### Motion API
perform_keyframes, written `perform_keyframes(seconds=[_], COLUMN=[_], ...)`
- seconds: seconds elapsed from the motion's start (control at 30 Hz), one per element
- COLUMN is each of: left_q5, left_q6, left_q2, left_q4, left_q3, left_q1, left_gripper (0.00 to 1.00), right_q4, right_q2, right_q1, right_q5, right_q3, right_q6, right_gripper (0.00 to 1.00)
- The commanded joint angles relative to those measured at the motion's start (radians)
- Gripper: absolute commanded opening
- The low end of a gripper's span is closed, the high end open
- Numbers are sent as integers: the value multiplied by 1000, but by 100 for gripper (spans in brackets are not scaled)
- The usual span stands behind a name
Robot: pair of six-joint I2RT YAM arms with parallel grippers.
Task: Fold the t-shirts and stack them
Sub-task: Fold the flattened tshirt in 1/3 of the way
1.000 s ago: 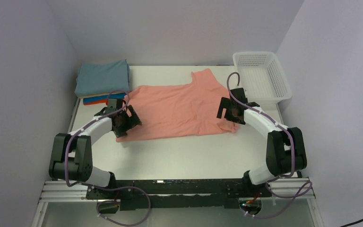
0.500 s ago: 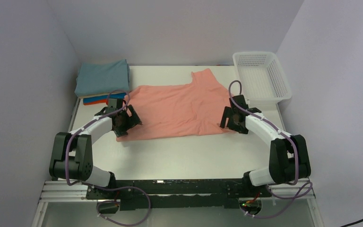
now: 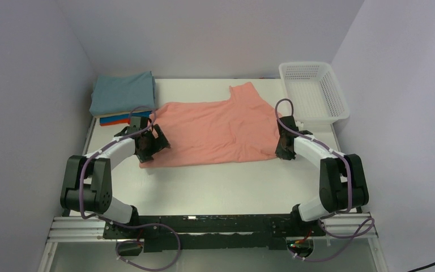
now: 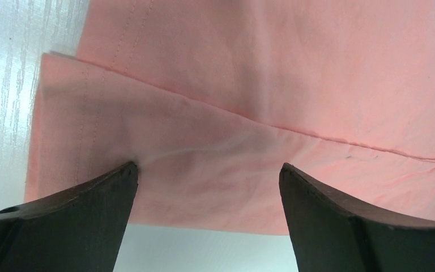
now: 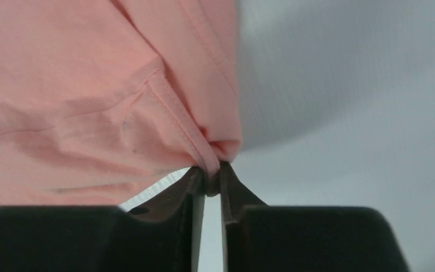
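Observation:
A salmon-pink t-shirt (image 3: 215, 130) lies spread across the middle of the white table (image 3: 221, 187). My left gripper (image 3: 147, 148) stands open over its near left corner, the two fingers wide apart with the hem (image 4: 204, 170) between them. My right gripper (image 3: 284, 152) is shut on the shirt's near right corner; in the right wrist view the gripper (image 5: 209, 180) pinches a fold of pink cloth (image 5: 218, 153). A stack of folded t-shirts (image 3: 123, 97) with a teal one on top sits at the back left.
A white plastic mesh basket (image 3: 312, 90) stands at the back right corner of the table. Blue and orange-red edges (image 3: 116, 120) show under the teal stack. Grey walls close in the left, back and right sides.
My right gripper has moved down to the shirt's near right corner and shut on the cloth. My left gripper stays open in the same place.

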Motion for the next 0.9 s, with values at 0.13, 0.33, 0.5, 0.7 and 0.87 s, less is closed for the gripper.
perform_keyframes(seconds=[0.13,0.33,0.5,0.7,0.87], left_q5=[-61,-71,-71,-71,-71], left_q6=[11,9,8,12,23], left_q2=[34,49,45,24,-28], left_q4=[-31,-59,-67,-86,-116], left_q3=[-12,-2,-2,0,15], left_q1=[19,32,39,40,38], left_gripper=[99,99,99,100,99], right_q4=[-135,-189,-298,-306,-267], right_q2=[70,59,103,81,-51], right_q1=[-36,-47,-52,-54,-54], right_q5=[46,118,351,447,405], right_q3=[148,204,223,234,233], right_q6=[-119,-257,-262,-229,-249], right_gripper=[3,12,32,70,79])
